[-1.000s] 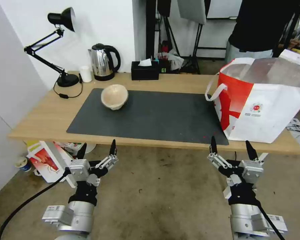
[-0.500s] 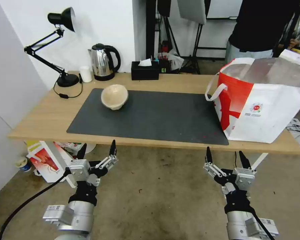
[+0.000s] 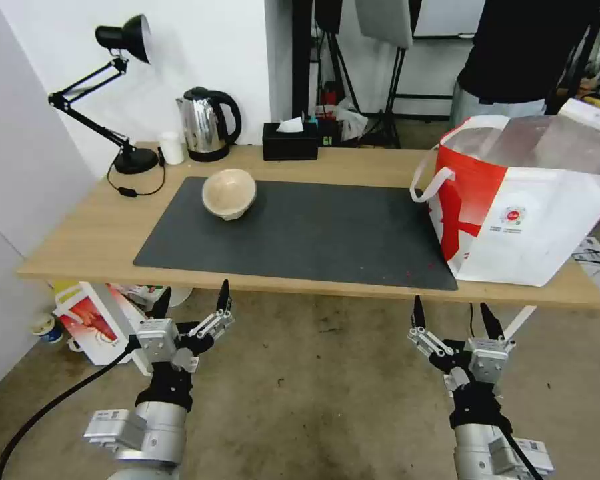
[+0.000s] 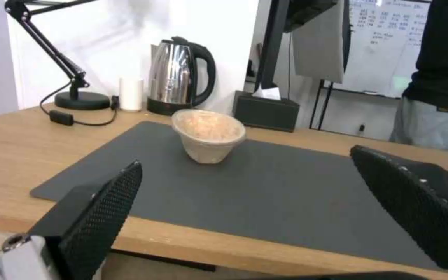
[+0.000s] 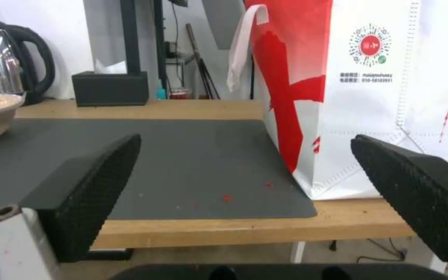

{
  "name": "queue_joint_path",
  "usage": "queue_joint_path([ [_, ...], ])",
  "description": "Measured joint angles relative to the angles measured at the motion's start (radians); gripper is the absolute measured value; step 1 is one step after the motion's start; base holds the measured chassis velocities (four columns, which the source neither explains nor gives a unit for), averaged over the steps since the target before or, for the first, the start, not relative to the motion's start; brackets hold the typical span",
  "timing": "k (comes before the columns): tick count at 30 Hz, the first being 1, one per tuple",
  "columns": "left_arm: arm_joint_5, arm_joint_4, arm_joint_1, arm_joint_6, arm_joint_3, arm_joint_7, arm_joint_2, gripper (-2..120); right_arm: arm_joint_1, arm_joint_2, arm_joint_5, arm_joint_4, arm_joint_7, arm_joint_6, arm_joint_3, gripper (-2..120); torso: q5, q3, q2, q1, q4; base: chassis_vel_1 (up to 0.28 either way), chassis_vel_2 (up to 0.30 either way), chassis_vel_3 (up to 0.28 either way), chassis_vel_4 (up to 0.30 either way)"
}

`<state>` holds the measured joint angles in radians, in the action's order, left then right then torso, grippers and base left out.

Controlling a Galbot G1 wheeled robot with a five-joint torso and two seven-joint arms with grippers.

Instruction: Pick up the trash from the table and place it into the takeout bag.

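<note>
Only the beige paper bowl (image 3: 229, 193) is sitting on the dark grey mat (image 3: 327, 233), left of the takeout bag (image 3: 527, 213); left gripper (image 3: 193, 300) and right gripper (image 3: 455, 313) are hanging below, fingers spread, empty.

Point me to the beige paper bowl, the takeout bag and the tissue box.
beige paper bowl (image 3: 229, 193), head view, on its inner wall.
takeout bag (image 3: 547, 220), head view, on its white front panel.
tissue box (image 3: 289, 144), head view, on its black front face.
</note>
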<state>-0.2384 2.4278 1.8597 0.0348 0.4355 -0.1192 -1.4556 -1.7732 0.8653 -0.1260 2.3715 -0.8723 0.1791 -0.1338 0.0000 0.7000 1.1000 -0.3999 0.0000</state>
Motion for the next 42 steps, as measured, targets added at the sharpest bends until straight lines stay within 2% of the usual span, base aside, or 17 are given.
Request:
queue_joint_path([
  [42, 0.000, 0.007, 0.001, -0.003, 0.009, 0.001, 0.010, 100, -0.021, 0.006, 0.037, -0.006, 0.011, -0.003, 0.002, 100, -0.0001, 0.000, 0.000, 0.000, 0.0000, 0.000, 0.000, 0.000, 0.000],
])
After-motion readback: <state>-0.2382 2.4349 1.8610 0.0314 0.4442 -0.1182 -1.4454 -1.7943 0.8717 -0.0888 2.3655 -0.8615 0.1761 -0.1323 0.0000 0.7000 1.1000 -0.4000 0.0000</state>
